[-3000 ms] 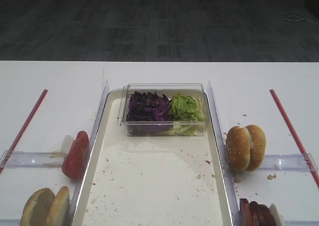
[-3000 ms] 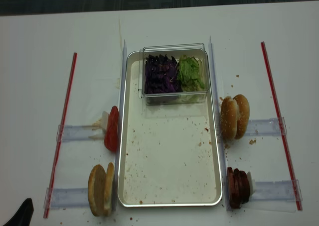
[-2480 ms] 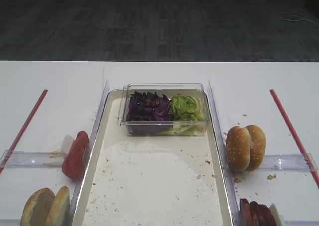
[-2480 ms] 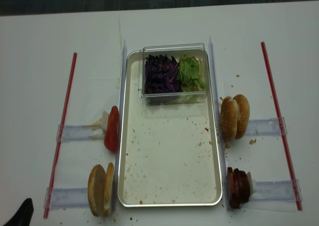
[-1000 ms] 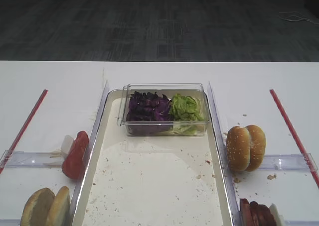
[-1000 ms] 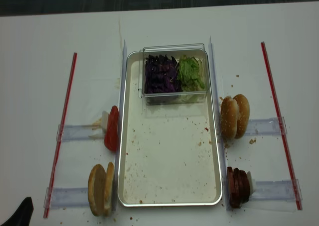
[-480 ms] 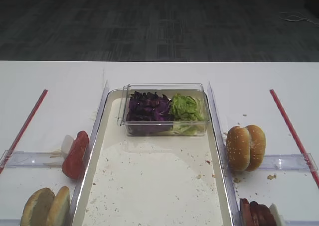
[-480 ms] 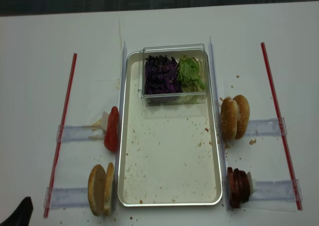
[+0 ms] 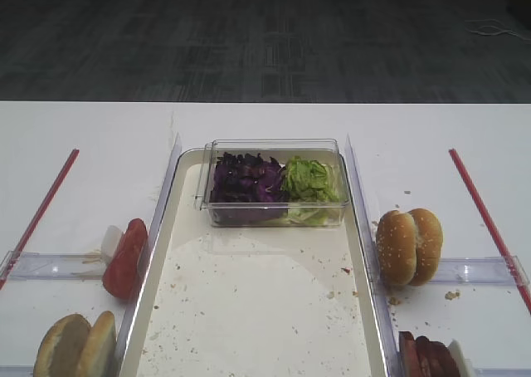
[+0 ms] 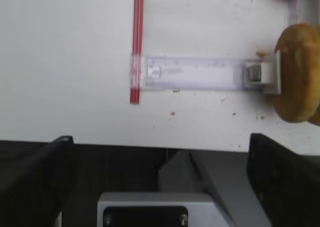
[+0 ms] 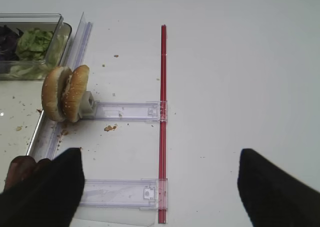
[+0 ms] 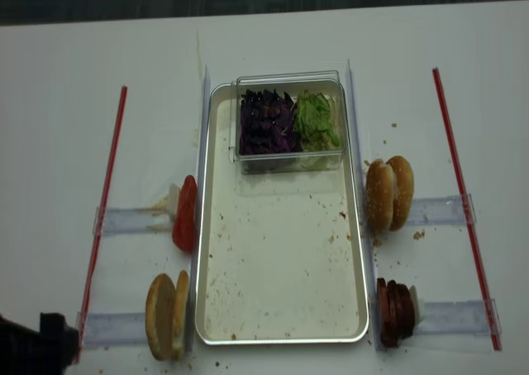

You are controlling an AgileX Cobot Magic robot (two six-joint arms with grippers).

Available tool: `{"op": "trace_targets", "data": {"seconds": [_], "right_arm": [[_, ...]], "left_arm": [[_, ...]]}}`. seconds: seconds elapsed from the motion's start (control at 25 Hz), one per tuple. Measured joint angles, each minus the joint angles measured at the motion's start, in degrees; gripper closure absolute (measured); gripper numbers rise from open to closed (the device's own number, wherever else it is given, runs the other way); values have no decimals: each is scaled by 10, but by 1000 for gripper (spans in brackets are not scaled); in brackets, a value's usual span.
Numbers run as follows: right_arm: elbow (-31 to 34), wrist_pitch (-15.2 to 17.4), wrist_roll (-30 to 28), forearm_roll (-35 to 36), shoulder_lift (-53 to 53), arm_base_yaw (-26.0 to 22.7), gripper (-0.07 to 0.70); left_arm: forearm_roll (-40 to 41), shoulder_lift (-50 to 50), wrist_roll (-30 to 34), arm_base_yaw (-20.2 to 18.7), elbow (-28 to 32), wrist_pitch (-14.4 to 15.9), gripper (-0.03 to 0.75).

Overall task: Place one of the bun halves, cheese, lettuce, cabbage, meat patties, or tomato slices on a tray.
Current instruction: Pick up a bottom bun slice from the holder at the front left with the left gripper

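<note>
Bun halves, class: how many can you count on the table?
4. Two plain bun halves stand left of the tray; two sesame-seeded halves stand at its right. None appear hidden.

Two red strips (image 12: 106,210) (image 12: 461,201) flank clear plastic holders (image 12: 124,220) and a clear box (image 12: 289,161).

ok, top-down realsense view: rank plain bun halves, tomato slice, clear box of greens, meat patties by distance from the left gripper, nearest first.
Left gripper shows only as a dark shape at the bottom-left corner.
1. Plain bun halves, just to its right, beside the tray's near left corner.
2. Tomato slice, farther up the tray's left side.
3. Clear box, tray's far end.
4. Meat patties, across the tray, near right.
</note>
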Motion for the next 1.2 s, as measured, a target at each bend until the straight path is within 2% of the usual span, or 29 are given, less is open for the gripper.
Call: {"op": "trace_targets", "data": {"seconds": [0.16, 0.28, 0.76, 1.2], "right_arm": [[0, 0, 0, 0, 0, 0, -18], [0, 0, 0, 0, 0, 0, -18], [0, 0, 0, 0, 0, 0, -18], [0, 0, 0, 0, 0, 0, -18]], "left_arm": [[5, 106, 6, 0, 0, 2, 45], [5, 140, 6, 0, 0, -3, 45], [5, 147, 1, 0, -3, -28, 45], [-3, 266, -1, 0, -87, -36, 45]]}}
